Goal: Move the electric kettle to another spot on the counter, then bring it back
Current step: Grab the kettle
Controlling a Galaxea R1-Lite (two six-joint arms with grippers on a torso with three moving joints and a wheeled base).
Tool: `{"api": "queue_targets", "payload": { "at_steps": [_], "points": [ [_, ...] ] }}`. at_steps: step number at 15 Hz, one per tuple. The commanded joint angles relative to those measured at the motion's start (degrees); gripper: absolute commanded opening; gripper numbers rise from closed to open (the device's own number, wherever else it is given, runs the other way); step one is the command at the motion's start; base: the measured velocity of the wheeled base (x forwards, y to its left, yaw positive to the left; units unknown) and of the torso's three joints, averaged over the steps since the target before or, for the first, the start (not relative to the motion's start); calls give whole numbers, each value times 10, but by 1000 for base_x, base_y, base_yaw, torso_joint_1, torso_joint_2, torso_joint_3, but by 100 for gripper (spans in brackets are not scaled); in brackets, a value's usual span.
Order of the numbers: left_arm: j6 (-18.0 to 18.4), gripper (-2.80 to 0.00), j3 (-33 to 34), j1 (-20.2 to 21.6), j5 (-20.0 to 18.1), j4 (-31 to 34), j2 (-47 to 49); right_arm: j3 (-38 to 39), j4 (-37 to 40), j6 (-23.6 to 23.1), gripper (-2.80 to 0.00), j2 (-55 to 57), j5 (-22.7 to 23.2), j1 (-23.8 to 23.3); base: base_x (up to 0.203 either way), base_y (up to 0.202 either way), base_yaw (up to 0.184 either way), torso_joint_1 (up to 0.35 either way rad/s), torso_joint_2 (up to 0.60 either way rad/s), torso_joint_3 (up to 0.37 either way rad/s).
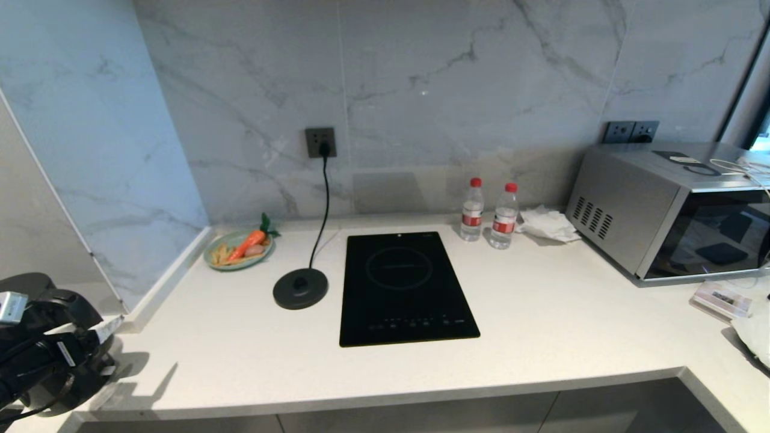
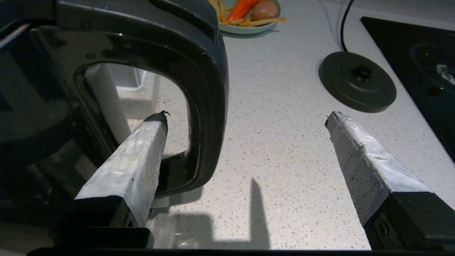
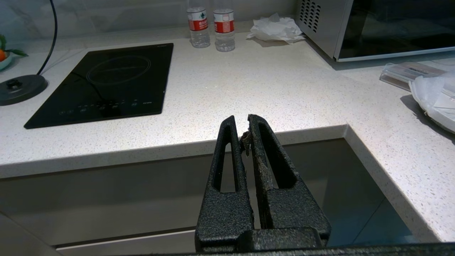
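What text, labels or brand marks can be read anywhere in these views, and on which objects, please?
None is legible.
Water bottles: red-and-white labels, print too small to read.
Induction hob: row of control markings, too small to read.
Microwave top: a sticker, unreadable.
Left arm: white tags, blurred.

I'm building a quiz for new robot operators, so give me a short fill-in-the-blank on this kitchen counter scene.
1. The left gripper has its jaws ___ beside the electric kettle handle.
2. The corded base disc on the counter has ___ standing on it.
3. The two bottles by the wall have ___ caps.
4. The right gripper has its jaws ___, off the counter's front edge.

Missing words: open; nothing; red; shut
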Motion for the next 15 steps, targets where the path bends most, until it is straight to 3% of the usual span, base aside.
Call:
{"api": "queue_targets", "payload": {
  "at_steps": [1,9,13,15],
  "points": [
    [-7,0,-14,-5,-1,-6,7,0,0,0,-280,0,0,0,0,0,0,0,0,0],
    [-11,0,-39,-26,10,-33,37,0,0,0,-280,0,0,0,0,0,0,0,0,0],
    [-11,0,-44,-44,116,-32,27,0,0,0,-280,0,0,0,0,0,0,0,0,0],
    [-12,0,-42,-49,118,-31,22,0,0,0,-280,0,0,0,0,0,0,0,0,0]
  ]
}}
